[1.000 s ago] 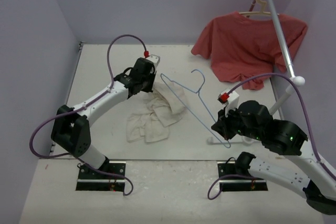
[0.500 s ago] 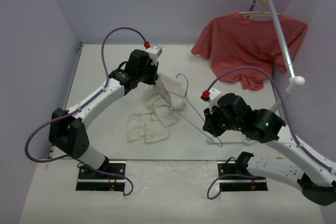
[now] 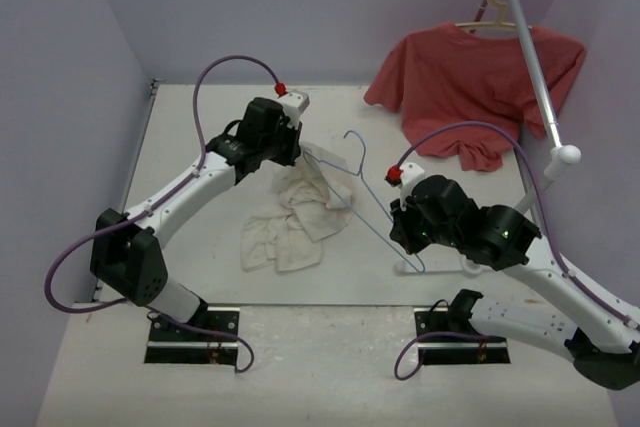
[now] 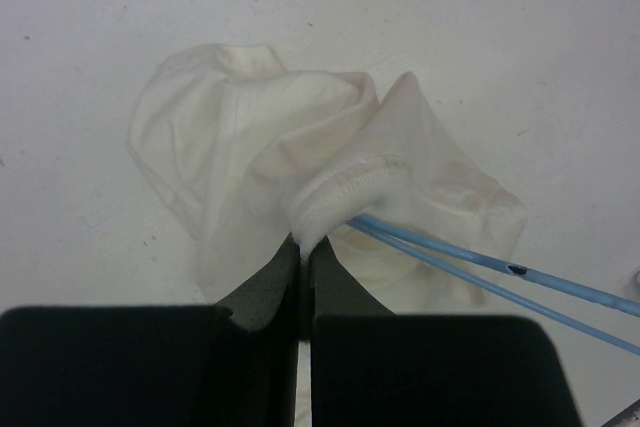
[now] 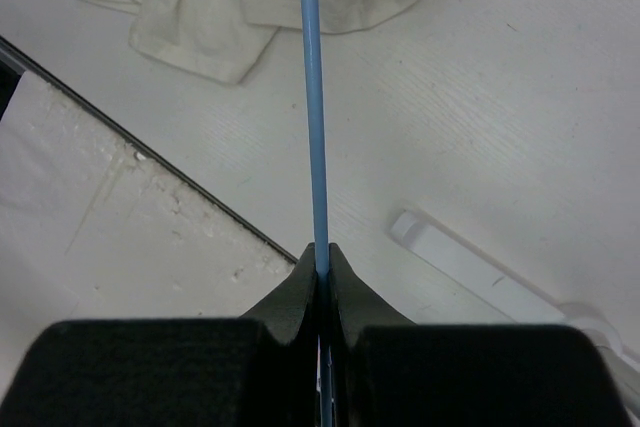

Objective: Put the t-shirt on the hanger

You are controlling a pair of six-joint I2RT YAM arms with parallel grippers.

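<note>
cream t-shirt (image 3: 290, 227), lt-blue hanger (image 5: 312, 97), red tee (image 3: 470, 77)

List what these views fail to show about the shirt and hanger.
1. Left wrist: how far the hanger reaches inside the t-shirt; cloth covers it.
2. Right wrist: the hanger's hook; cut off by the top edge.
3. Top view: where the left tool and right tool pinch; the arms cover it.
</note>
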